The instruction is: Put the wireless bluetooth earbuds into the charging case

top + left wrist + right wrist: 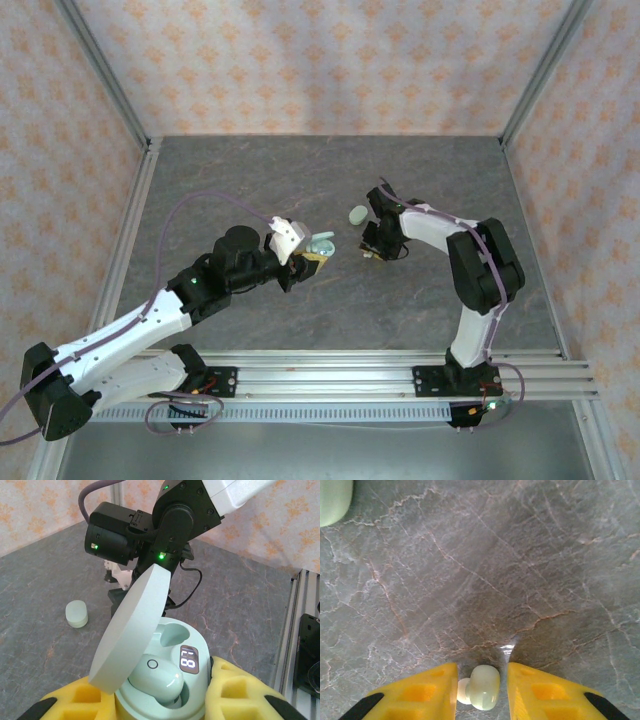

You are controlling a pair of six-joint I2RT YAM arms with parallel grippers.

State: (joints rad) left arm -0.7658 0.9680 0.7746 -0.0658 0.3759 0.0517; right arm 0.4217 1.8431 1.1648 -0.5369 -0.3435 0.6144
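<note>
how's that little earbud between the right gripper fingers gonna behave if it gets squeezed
The earbud is small, smooth and rounded, so it may well squirt or roll out from between the fingers of the right gripper. It looks like rigid plastic, probably very light; its whitish tip looks softer and may give.

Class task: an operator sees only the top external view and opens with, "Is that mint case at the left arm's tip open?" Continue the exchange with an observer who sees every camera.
Observer: Yes. The charging case sits in the left gripper, jaws closed on it, with its lid raised.
Operator: Anything inside it?
Observer: One earbud sits in the well nearer the wrist camera; the other well is empty.
Operator: What about the right arm?
Observer: A second earbud sits in the right gripper, between its jaws.
</note>
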